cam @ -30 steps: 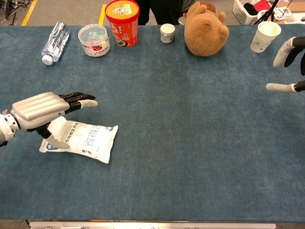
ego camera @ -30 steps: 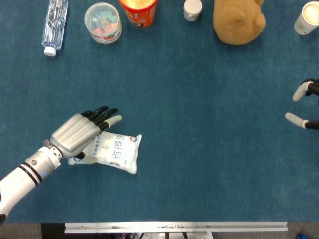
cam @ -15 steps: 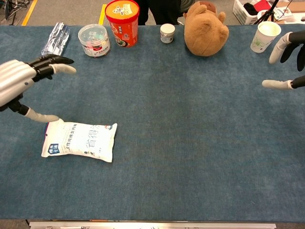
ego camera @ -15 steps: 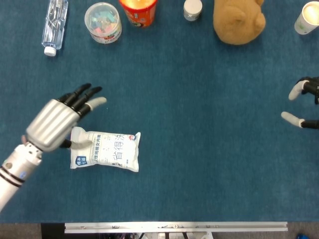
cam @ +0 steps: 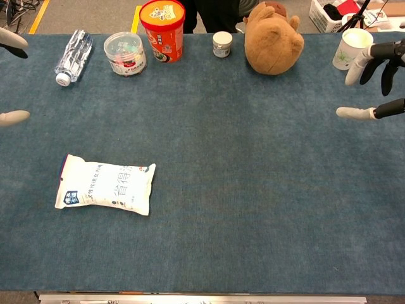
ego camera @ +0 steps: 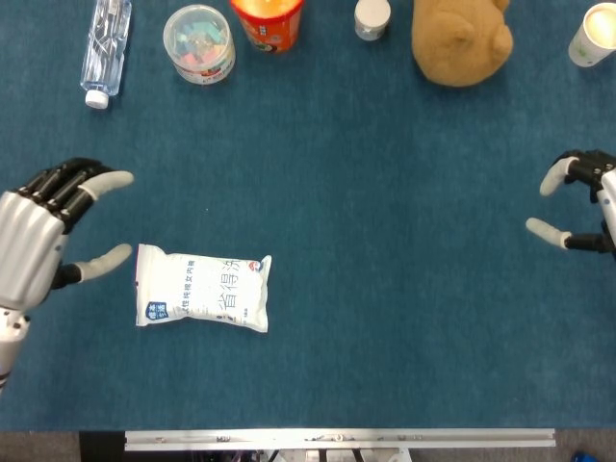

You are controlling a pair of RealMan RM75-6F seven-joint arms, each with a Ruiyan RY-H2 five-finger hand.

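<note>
Left hand hangs released, fingers spread, raised well clear of the white pouch, not touching. Pouch lies flat near the worktop's front-left corner, long axis along the front edge. Right hand is released too, at the right edge near the paper cup. Bottle, tub, plush bear line the far edge. The chest view shows only the left fingertips.

We hold our silver-backed left hand high at the left edge of the blue table, palm down, its black fingers with pale tips spread apart and the thumb stretched out to the side, gripping nothing. In the chest view only two of its fingertips show. Our dark right hand hangs at the right edge, fingers curled loosely and parted from the extended thumb, also holding nothing.
</note>
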